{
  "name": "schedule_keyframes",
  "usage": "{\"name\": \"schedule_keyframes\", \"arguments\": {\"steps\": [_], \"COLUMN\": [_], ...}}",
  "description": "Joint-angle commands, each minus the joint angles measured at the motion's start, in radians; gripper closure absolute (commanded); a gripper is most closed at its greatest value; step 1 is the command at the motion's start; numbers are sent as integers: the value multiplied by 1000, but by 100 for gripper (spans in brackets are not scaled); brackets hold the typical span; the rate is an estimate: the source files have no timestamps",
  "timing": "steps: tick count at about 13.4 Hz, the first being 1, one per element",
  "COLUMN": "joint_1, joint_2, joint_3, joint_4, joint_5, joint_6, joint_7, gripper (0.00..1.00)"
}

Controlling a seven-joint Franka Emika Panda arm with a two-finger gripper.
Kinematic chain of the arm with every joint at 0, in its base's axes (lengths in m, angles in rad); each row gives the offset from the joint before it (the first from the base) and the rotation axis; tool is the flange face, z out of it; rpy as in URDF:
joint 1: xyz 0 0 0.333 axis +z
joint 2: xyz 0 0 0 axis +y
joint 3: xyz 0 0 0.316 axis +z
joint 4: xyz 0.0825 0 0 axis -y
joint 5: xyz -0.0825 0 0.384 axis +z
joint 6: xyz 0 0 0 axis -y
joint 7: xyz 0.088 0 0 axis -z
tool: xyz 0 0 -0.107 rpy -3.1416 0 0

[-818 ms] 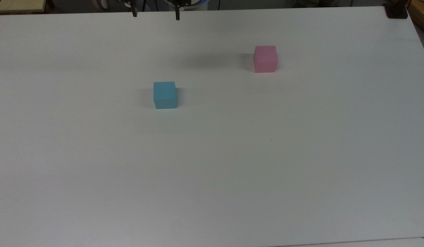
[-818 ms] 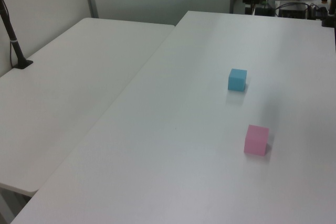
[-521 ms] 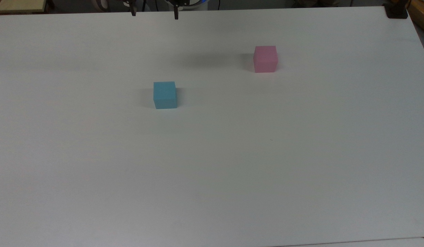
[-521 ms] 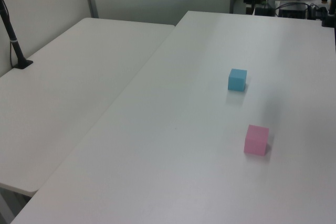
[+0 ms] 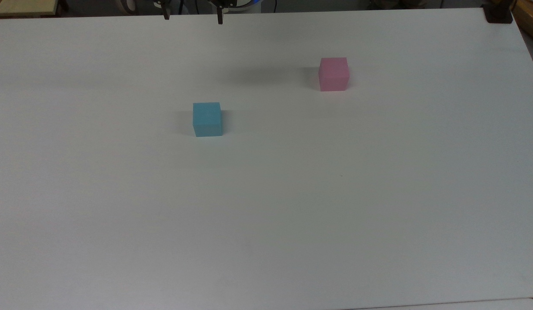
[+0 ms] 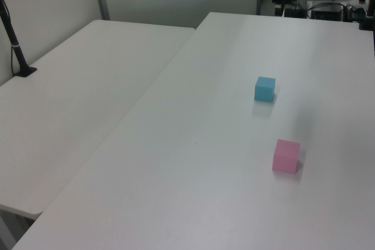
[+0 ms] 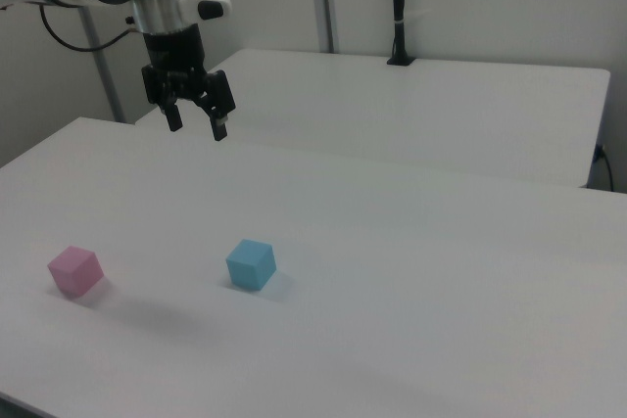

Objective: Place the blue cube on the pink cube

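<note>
On white table point(image 5: 378, 193), blue cube point(image 5: 207, 119) upright, well apart from pink cube point(image 5: 333, 74); gripper point(image 7: 197, 127) aloft, jaws spread wide, empty

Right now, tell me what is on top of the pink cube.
Nothing: the pink cube has a bare top. The blue cube sits apart on the table; the gripper hangs empty, jaws open. Its underside is hidden.

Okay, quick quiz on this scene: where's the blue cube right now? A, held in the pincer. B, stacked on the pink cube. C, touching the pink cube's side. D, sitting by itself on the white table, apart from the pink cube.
D: the blue cube rests on the white table, with bare tabletop between it and the pink cube, while the open pincer hangs empty above.
</note>
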Motion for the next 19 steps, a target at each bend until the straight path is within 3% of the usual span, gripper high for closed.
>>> {"name": "schedule_keyframes", "arguments": {"steps": [1, 14, 19], "joint_1": [5, -17, -17], "joint_2": [-12, -13, -3], "joint_3": [-10, -21, -26], "joint_4": [8, -5, -201], "joint_5": [14, 37, 26], "joint_6": [-32, 0, 235], "joint_7": [-22, -28, -31], "gripper": [0, 0, 0]}}
